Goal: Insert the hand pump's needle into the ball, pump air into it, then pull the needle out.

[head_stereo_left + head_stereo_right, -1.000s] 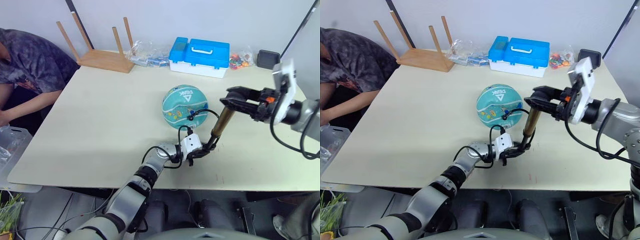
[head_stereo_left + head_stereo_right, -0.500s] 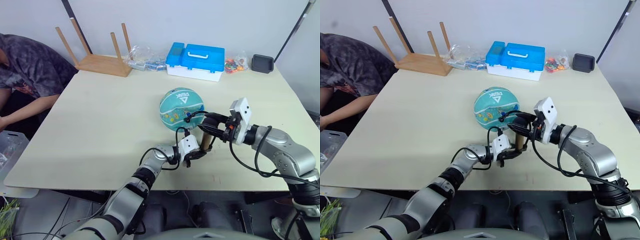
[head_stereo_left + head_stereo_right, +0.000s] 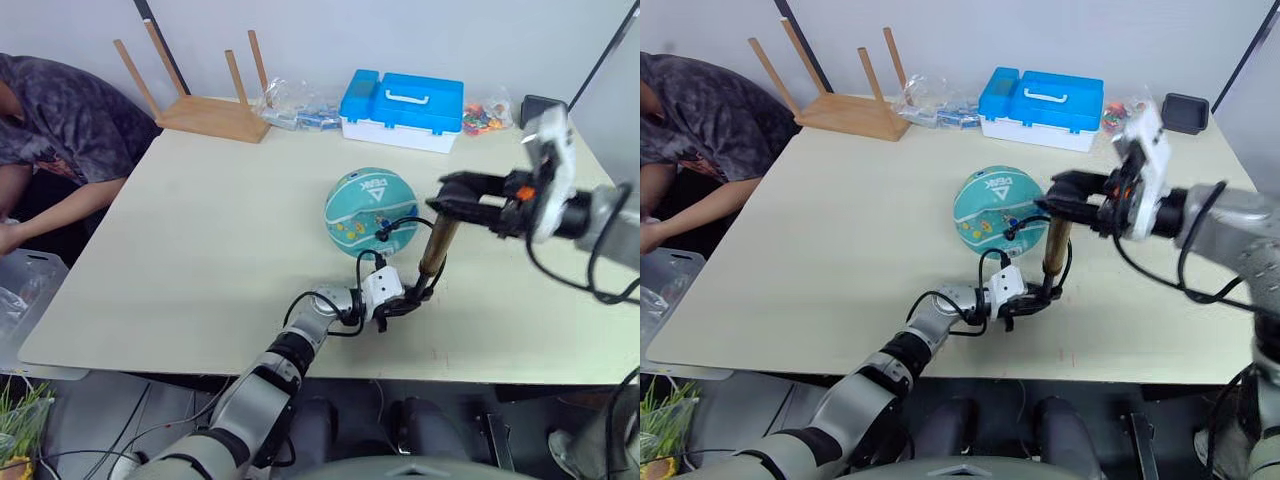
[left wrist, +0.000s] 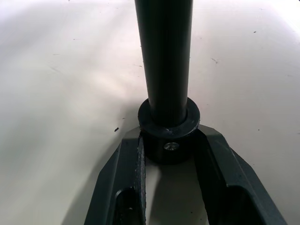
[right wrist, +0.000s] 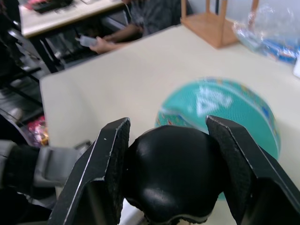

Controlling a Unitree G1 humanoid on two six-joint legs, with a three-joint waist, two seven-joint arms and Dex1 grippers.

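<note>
- Raised since half a second ago: the right gripper (image 3: 1072,189) has lifted the T-handle (image 5: 174,176) from low beside the ball to well above the cylinder, the pump's stroke drawn out
- Left gripper (image 3: 398,303) is clamped on the black base cap (image 4: 168,130) of the hand pump (image 3: 436,244), pinning it upright on the table (image 3: 200,240), judged to steady it against the stroke
- Ball (image 3: 371,211) rests mid-table, just beside the pump; the hose (image 3: 402,222) arcs to its near side
- Right gripper's fingers (image 5: 108,164) grip the handle from both sides
- Needle too small to make out; whether it is seated in the ball cannot be confirmed
- Person at the far left edge is cut off
</note>
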